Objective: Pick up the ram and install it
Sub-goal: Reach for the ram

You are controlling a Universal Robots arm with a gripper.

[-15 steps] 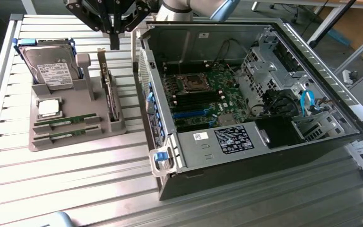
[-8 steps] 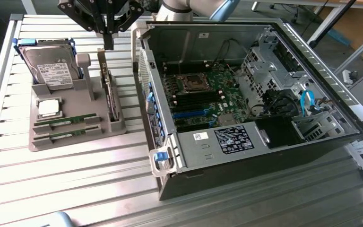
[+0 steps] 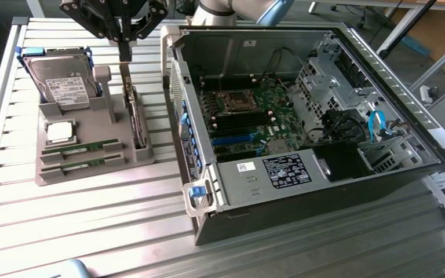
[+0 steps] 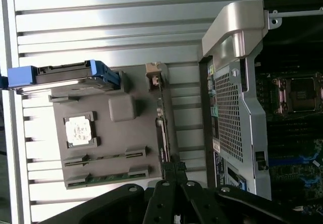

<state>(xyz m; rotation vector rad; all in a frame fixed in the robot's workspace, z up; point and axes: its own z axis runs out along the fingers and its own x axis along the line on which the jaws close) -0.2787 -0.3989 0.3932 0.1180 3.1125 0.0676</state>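
Note:
Two green ram sticks [image 3: 79,148] [image 3: 81,164] lie edge-up in slots at the near end of a grey holder [image 3: 91,174] on the exterior view's left. In the wrist view they are the ram sticks [image 4: 106,157] [image 4: 103,177]. A thin dark board [image 3: 134,116] stands on edge along the holder's side nearest the case. My gripper [image 3: 124,56] hangs above that board's far end, a little above the holder. Its fingers are shut with nothing visible between them. The wrist view has the gripper [image 4: 174,168] over the same board [image 4: 161,128].
The holder also carries a grey hard drive with blue rails [image 3: 64,81] and a square silver processor [image 3: 58,132]. An open computer case [image 3: 207,191] lies on the exterior view's right, its motherboard [image 3: 261,116] and memory slots [image 3: 238,124] exposed. Everything rests on a ribbed metal table [image 3: 91,226].

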